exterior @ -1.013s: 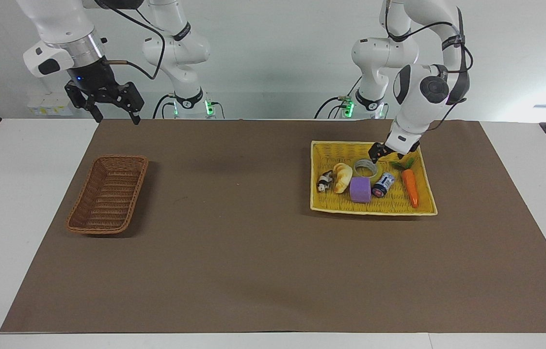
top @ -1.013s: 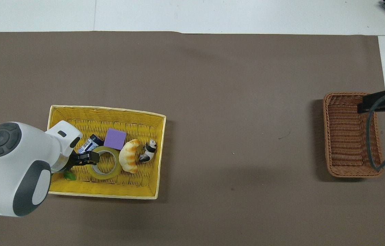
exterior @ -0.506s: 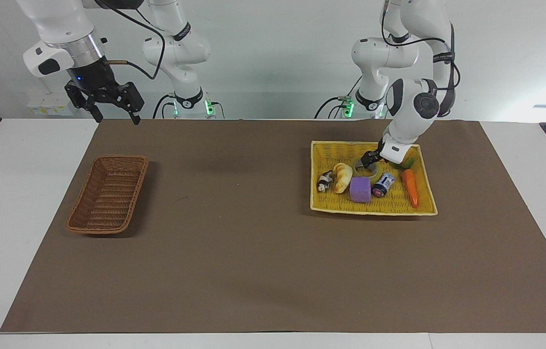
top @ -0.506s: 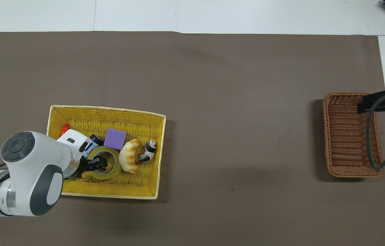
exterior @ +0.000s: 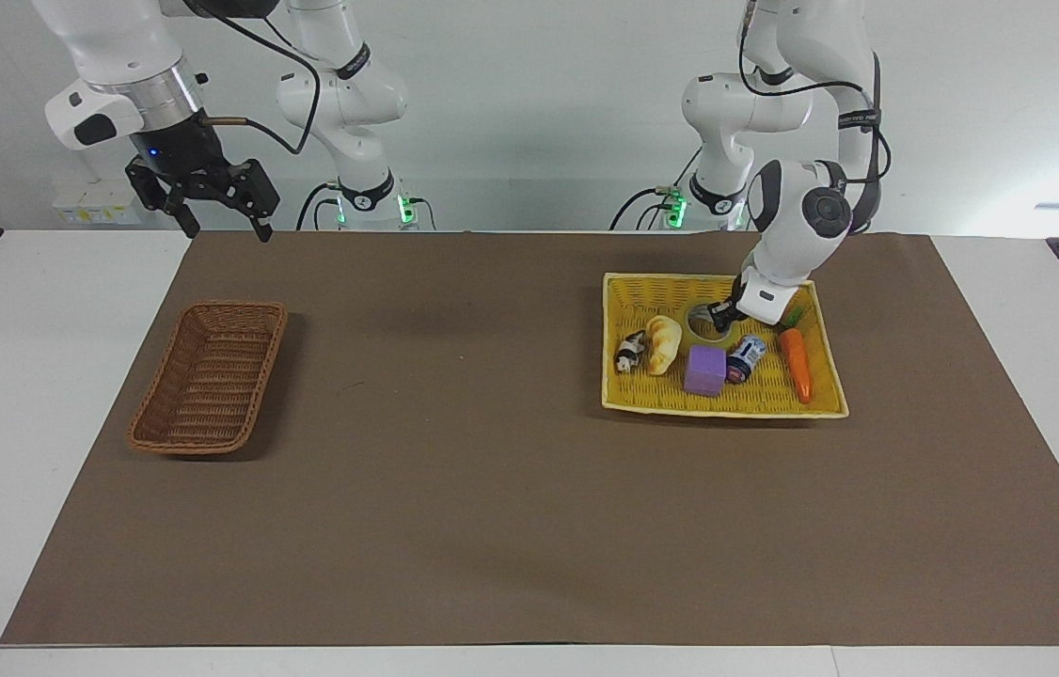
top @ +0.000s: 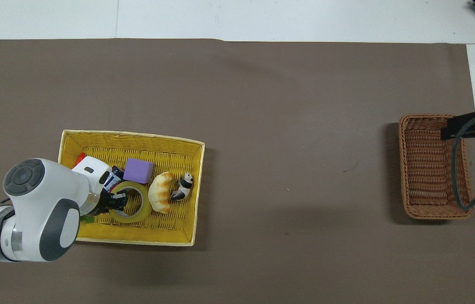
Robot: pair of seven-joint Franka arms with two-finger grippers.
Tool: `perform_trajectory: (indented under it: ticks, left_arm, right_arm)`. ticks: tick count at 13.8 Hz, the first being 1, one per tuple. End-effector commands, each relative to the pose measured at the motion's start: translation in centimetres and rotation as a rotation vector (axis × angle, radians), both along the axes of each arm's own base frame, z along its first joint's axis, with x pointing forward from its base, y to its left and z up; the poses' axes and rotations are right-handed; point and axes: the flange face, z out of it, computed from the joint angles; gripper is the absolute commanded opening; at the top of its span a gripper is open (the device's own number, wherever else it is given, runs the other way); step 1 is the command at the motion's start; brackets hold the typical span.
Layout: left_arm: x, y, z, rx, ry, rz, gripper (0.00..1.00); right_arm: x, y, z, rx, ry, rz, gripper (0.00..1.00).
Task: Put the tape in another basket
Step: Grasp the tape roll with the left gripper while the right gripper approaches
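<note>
The tape [top: 141, 212], a translucent yellow ring, lies flat in the yellow tray basket [top: 136, 137] among other items. In the facing view the tape [exterior: 702, 322] shows only partly under the left hand. My left gripper [top: 117, 200] is down in the tray, shut on the ring's wall at the side toward the left arm's end; in the facing view the left gripper [exterior: 722, 318] sits low on the ring. The dark brown wicker basket [exterior: 208, 378] stands toward the right arm's end and holds nothing. My right gripper [exterior: 214, 218] waits open, raised above the table edge by the brown basket [top: 431, 169].
Around the tape in the yellow tray lie a purple cube [top: 138, 170], a croissant [top: 160, 197], a panda figure [top: 183, 185], a small can [exterior: 746, 359] and a carrot [exterior: 795, 362]. A brown mat [exterior: 454, 489] covers the table between the two baskets.
The left gripper came down from above the tray onto the tape and went from open to shut on its wall. The purple cube turned and shifted slightly. The right arm stayed still.
</note>
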Motion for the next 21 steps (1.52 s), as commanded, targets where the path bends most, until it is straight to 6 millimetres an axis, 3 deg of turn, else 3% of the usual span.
perform_trajectory:
  ticks: [1,4,6,8,10,11,14,16,18,21]
  left_arm:
    - [2.7,0.1,3.9,-0.021,0.03,-0.031,0.0]
    - [3.8,0.9,8.2,-0.037,0.049,-0.06,0.0]
    - [4.3,1.6,10.9,-0.047,0.047,-0.082,0.0]
    - [5.1,1.5,14.0,-0.049,0.027,-0.122,0.0]
    - [5.4,0.2,15.0,-0.058,0.01,-0.179,0.0]
    - [5.4,-1.1,15.1,-0.065,-0.005,-0.198,0.0]
    - [4.9,-7.4,15.7,-0.074,-0.082,-0.3,0.0]
    - [3.6,-11.6,16.1,-0.094,-0.102,-0.344,0.0]
    - [2.3,-15.6,17.0,-0.153,-0.099,-0.278,0.0]
    - [-0.6,-21.9,19.0,-0.16,-0.1,-0.206,0.0]
  right_arm:
    - [-0.6,-0.3,0.2,0.001,0.007,0.022,1.0]
    - [-0.5,-0.2,0.1,0.001,0.007,0.022,1.0]
    - [-0.5,1.1,0.2,0.021,0.004,0.053,1.0]
    - [-1.0,2.8,0.1,0.012,0.009,0.097,1.0]
    - [-1.1,2.8,-0.1,0.01,-0.006,0.154,1.0]
    - [-1.1,3.0,0.0,0.01,-0.019,0.162,1.0]
    - [-1.1,4.4,0.0,0.046,-0.026,0.212,1.0]
    - [-1.3,6.7,0.0,0.172,-0.028,0.248,1.0]
    - [-1.4,10.5,-0.3,0.214,-0.039,0.302,1.0]
    - [-1.7,14.2,-2.4,0.302,-0.023,0.333,1.0]
